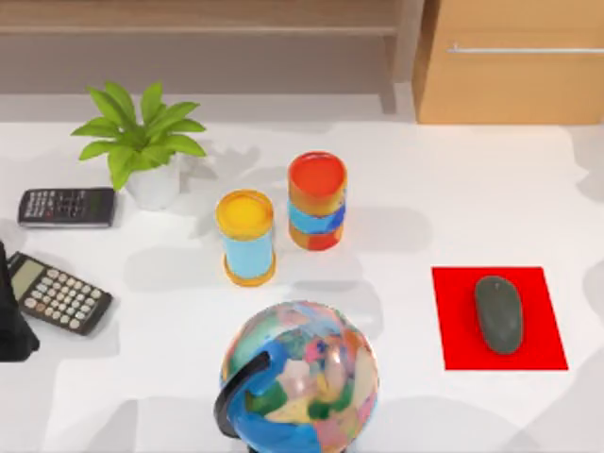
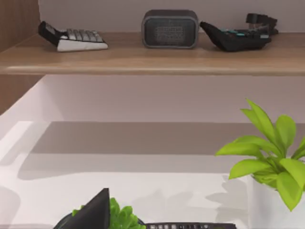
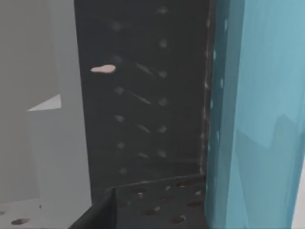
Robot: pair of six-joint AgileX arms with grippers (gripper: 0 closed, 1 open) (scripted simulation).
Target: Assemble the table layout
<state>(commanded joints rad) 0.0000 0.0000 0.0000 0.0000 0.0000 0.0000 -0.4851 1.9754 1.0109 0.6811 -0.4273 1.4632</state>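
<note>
While the mouse (image 1: pixel 498 314) lies on the red mat (image 1: pixel 453 321) near the worktop's (image 1: pixel 406 255) right edge, it looks light, rigid, slippery, best gripped across its flanks; neither hand's state can be told.

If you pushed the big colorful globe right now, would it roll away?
Probably not far. The globe seems held by a dark curved arm, so it might spin rather than roll. It looks round and bulky, so it could tip if shoved high up. Its glossy surface may be slippery for a pincer.
</note>
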